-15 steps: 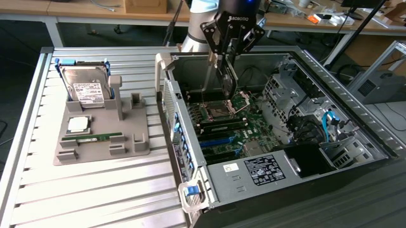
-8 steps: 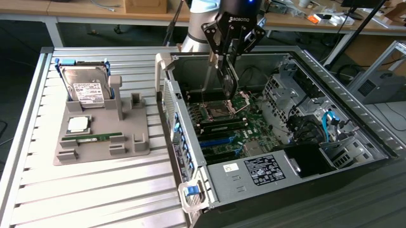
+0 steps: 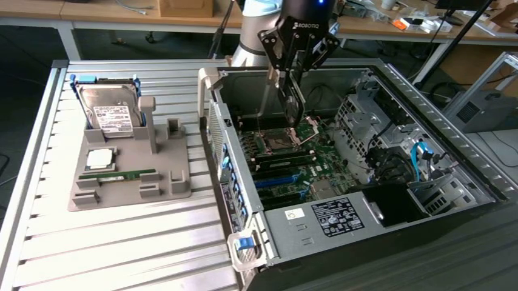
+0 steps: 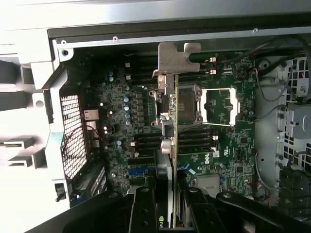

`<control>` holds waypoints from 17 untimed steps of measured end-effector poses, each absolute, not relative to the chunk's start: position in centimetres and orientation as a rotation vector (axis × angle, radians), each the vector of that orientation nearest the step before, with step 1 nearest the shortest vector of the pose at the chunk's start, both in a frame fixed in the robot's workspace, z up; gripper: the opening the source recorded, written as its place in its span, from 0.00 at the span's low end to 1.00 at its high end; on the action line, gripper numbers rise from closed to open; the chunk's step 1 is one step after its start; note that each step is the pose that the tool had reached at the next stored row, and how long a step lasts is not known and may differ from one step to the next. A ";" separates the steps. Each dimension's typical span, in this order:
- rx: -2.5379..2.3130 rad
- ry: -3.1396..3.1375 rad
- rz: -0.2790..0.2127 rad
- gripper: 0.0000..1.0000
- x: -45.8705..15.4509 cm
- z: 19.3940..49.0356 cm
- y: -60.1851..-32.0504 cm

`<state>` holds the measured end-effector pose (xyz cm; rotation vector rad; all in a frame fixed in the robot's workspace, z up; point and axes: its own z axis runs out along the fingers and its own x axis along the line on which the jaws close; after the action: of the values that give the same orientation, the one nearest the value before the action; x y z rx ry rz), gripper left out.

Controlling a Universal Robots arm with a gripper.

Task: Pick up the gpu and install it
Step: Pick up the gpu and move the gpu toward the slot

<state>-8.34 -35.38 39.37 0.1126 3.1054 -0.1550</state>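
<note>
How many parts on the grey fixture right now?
3 on the grey fixture: hard drive standing at the far end, CPU flat in the middle, RAM stick lying at the near end. None seems hidden. The gpu is in the jaws.

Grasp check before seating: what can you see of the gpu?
The gpu is a thin green card, seen edge-on in the wrist view, with a silver metal bracket at its far end. It hangs on edge, clamped between the fingers of the gripper, over the motherboard of the open case. Not seated in any slot; only the gripper touches it, as far as shows.
</note>
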 end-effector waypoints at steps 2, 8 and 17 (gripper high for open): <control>0.113 3.105 -0.155 0.27 -8.3 39.3 -35.4; 0.113 3.105 -0.155 0.27 -8.1 39.2 -35.4; 0.113 3.105 -0.155 0.27 -7.8 39.0 -35.4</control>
<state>-7.80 -35.38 39.00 0.1126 3.1054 -0.1551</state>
